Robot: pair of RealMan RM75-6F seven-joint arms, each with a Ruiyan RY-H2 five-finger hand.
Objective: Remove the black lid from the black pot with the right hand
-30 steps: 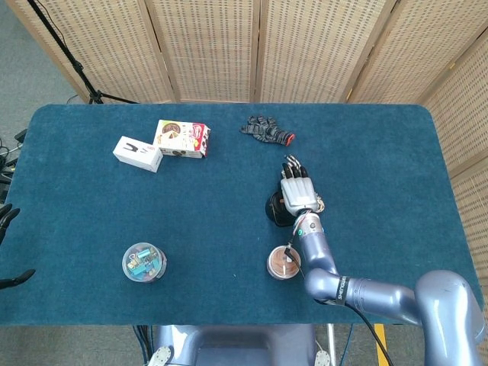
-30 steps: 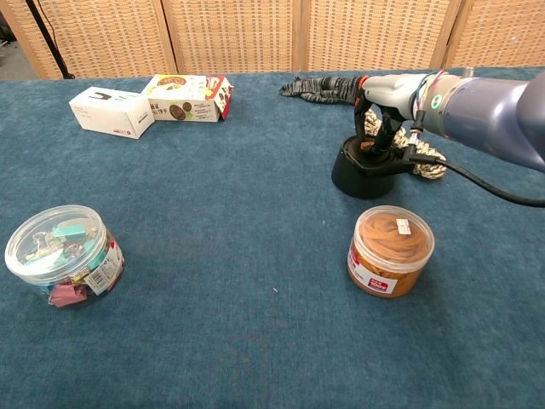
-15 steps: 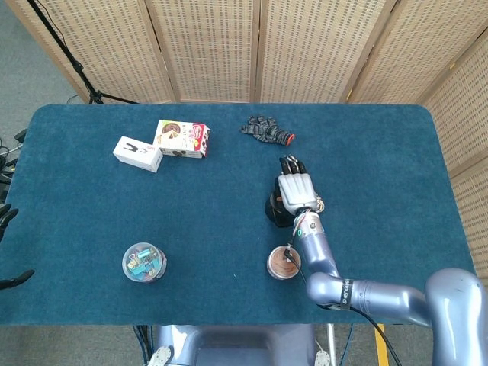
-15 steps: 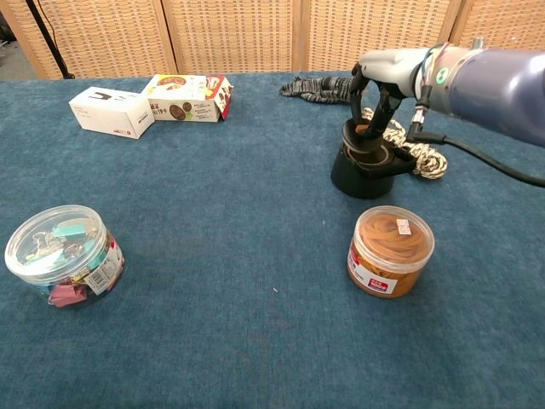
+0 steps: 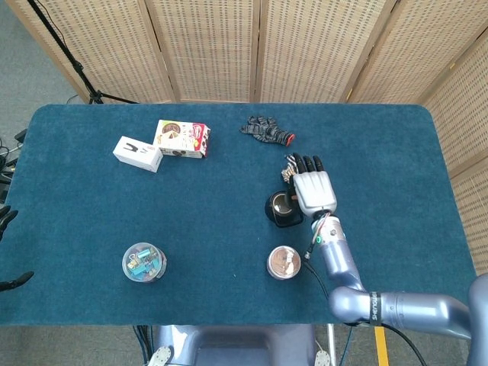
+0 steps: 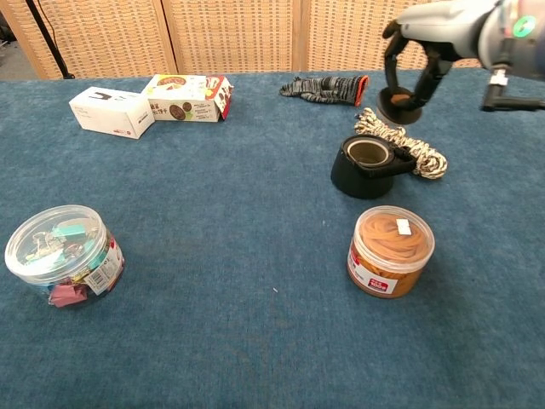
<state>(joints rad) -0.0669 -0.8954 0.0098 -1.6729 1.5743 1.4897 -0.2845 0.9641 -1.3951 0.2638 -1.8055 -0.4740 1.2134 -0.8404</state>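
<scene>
The right robot hand (image 6: pixel 423 53) holds the lid (image 6: pixel 398 104) in curled fingers, raised clear of the bench (image 6: pixel 213 196). The pot (image 6: pixel 364 167) stands open below, at the lid's 7 o'clock in the chest view, with a rope (image 6: pixel 409 146) touching its far side. Only fingertips of the left robot hand (image 5: pixel 8 221) show at the head view's left edge; I cannot tell their grip.

Overhead head view (chest view low, oblique)
</scene>
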